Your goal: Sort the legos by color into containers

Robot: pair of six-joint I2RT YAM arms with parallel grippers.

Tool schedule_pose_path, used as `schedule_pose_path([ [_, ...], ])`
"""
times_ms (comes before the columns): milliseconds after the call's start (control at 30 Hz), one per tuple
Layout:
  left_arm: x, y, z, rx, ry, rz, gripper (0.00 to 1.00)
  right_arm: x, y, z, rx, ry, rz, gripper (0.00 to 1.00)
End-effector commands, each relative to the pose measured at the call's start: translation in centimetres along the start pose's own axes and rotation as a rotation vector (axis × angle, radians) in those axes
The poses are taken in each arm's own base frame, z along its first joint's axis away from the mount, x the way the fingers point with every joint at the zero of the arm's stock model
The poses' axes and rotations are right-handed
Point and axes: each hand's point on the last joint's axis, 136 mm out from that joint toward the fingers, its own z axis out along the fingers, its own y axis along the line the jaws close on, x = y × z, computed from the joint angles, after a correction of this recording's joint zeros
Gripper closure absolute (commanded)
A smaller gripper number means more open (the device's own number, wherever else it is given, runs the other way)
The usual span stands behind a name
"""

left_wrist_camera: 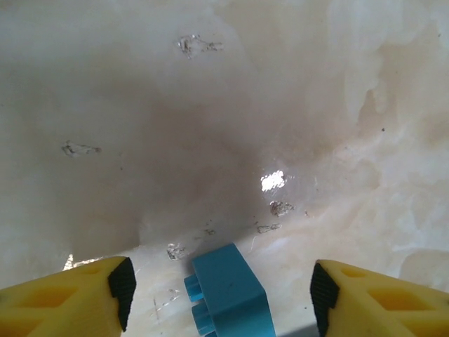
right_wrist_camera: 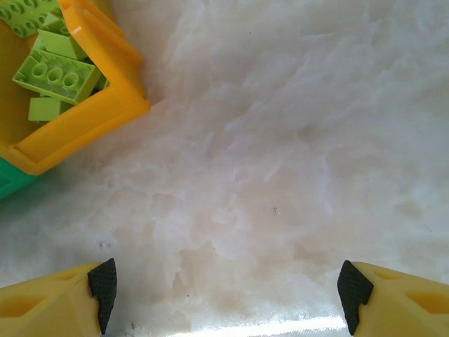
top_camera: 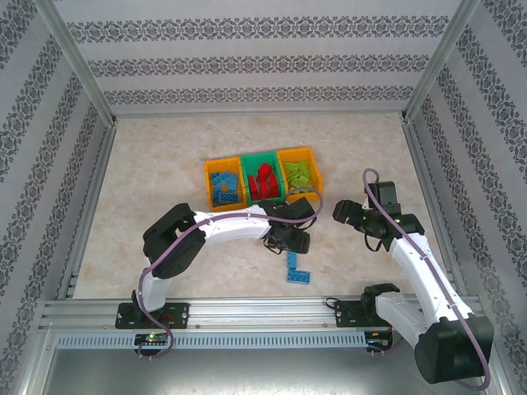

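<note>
Top view: the containers (top_camera: pixel 262 155), three joined bins in a row, hold blue legos (top_camera: pixel 226 189) in the left orange bin, red legos (top_camera: pixel 265 181) in the green middle bin and light green legos (top_camera: pixel 300 173) in the right orange bin. Two loose blue legos (top_camera: pixel 296 272) lie on the table (top_camera: pixel 165 164) on the containers' near side, with the left gripper (top_camera: pixel 286 243) between them and the containers. The right gripper (top_camera: pixel 340 211) hangs just off the containers' right end. Left wrist view: the jaws stand apart around a blue lego (left_wrist_camera: pixel 228 291) that touches neither of the pads (left_wrist_camera: pixel 123 284). Right wrist view: the jaws are spread wide over bare table, nothing between them, near the corner of the bin of light green legos.
</note>
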Motion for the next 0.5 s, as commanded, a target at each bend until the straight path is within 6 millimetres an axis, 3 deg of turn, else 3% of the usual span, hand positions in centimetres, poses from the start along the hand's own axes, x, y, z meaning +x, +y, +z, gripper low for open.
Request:
schedule_pose_path([
  [0, 1.8, -0.2, 0.3, -0.039, 0.070, 0.014, 0.33, 0.6, -0.2, 0.5, -0.003, 0.032, -0.017, 0.14],
  [167, 2.7, -0.2, 0.9, -0.060, 0.104, 0.011, 0.39, 0.8, -0.4, 0.6, -0.002, 0.028, -0.017, 0.14],
  [467, 3.3, 0.3, 1.2, -0.089, 0.123, -0.001, 0.60, 0.8, -0.5, 1.2, -0.006, 0.035, -0.015, 0.14],
])
